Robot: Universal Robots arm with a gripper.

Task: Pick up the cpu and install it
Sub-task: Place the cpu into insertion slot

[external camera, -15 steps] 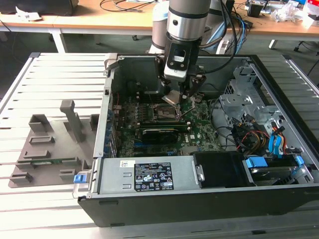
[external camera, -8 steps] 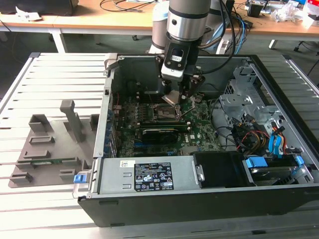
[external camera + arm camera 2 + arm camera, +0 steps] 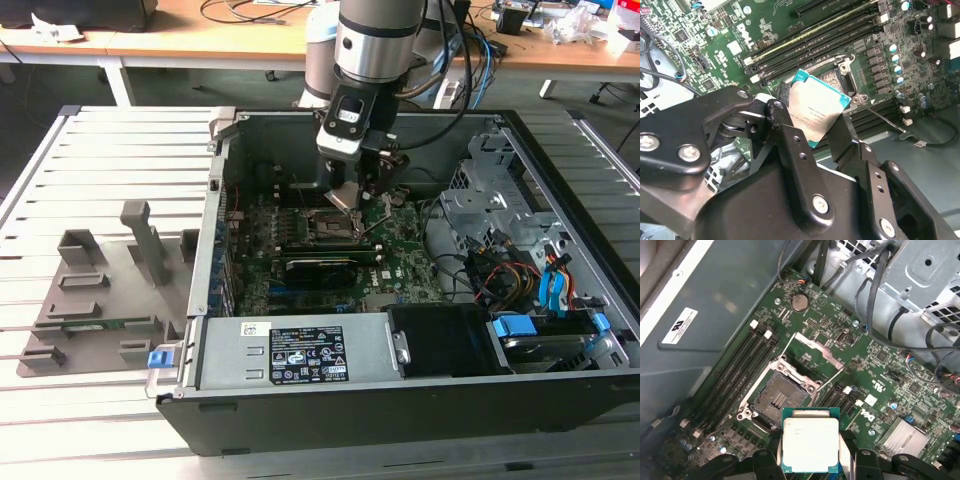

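In the exterior view's centre the gripper [image 3: 347,198] is clamping the cpu [image 3: 811,445] by two edges above the open socket [image 3: 777,397]; level chip and matched corners are probably mattering most.

Open computer case [image 3: 300,425]; grey holder blocks [image 3: 146,245] beside.

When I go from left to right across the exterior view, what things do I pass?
Grey holder blocks → blue latch → gripper holding the cpu → blue cables.
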